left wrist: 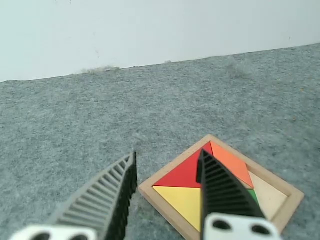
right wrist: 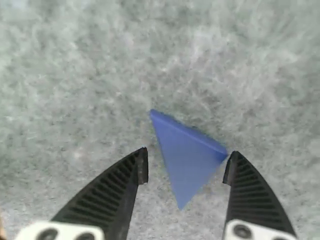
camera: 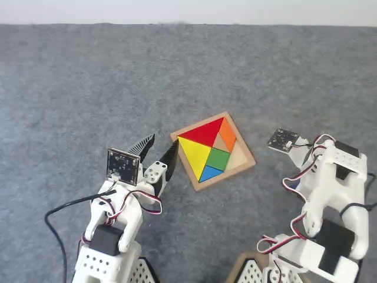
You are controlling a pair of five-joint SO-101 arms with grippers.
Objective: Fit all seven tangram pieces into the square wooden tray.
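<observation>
on the grey mat (camera: 88,88), the tray (camera: 250,160) lay between my two arms. it had coloured pieces (camera: 197,154) in it and a bare patch on the side near my right arm. my left gripper (camera: 162,141) hung just beside the tray's near corner, fingers spread wide and holding nothing. my right gripper (right wrist: 187,156) hung over a loose blue triangle (right wrist: 182,142) on the mat, fingers spread, one on each side of it.
</observation>
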